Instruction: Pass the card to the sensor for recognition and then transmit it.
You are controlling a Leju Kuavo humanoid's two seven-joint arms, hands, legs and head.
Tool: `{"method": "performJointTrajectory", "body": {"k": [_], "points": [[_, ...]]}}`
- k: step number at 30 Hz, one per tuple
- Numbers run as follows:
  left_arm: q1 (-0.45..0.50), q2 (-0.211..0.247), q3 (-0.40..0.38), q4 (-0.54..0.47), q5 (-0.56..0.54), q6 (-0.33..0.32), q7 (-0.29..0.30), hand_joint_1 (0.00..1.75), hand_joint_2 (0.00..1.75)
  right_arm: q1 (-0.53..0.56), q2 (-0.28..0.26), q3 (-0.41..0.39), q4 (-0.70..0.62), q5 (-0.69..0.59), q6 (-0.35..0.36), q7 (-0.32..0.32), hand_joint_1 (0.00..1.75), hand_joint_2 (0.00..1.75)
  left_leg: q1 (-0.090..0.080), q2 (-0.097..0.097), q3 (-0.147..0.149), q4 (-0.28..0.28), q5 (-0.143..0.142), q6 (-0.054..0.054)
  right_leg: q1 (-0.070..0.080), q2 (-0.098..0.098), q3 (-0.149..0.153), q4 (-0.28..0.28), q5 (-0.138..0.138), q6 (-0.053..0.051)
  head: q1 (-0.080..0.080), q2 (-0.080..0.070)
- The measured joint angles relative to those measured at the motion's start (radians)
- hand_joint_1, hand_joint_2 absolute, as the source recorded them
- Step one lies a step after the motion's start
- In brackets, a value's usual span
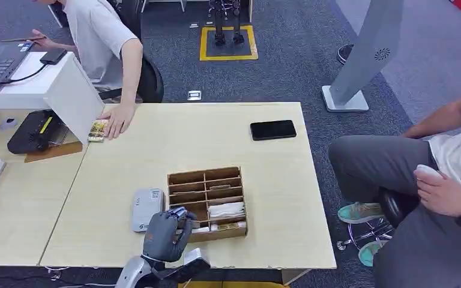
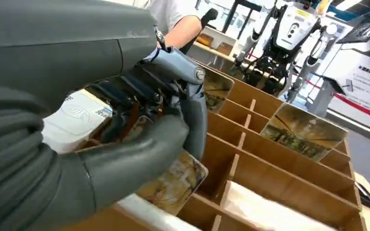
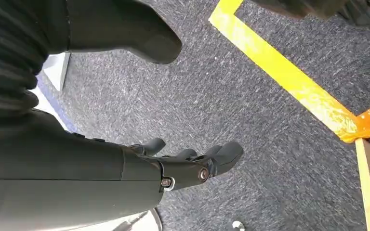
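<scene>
one card [image 2: 176,180] is pinched between the thumb and the dark fingers of the left hand [image 2: 139,120], at the near left corner of the wooden tray [image 1: 206,178]. the card looks part way out of its slot, though how deep it sits cannot be told. it should be pulled straight up so the thin wooden walls are not bumped. the pinch should be kept firm but not hard. next, the card can be carried to the grey sensor [image 1: 147,208] just beside the tray. the right hand [image 3: 192,166] hangs over the carpet, fingers a little apart, with nothing held.
</scene>
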Motion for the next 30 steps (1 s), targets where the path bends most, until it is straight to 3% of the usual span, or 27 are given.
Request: {"method": "performJointTrajectory", "body": {"k": [20, 30], "points": [[0.007, 0.001, 0.000, 0.000, 0.011, -0.001, -0.001, 1.75, 1.75, -0.003, 0.000, 0.000, 0.000, -0.001, -0.013, -0.015, 0.00, 1.75, 0.000, 0.000, 0.000, 0.000, 0.000, 0.000, 0.000, 0.000, 0.000, 0.000, 0.000, 0.000, 0.000, 0.000], [0.011, 0.001, 0.000, 0.000, 0.059, -0.001, -0.033, 1.75, 1.75, -0.004, 0.000, 0.000, 0.000, -0.001, -0.012, -0.016, 0.00, 1.75, 0.000, 0.000, 0.000, 0.000, 0.000, 0.000, 0.000, 0.000, 0.000, 0.000, 0.000, 0.000, 0.000, 0.000]]}}
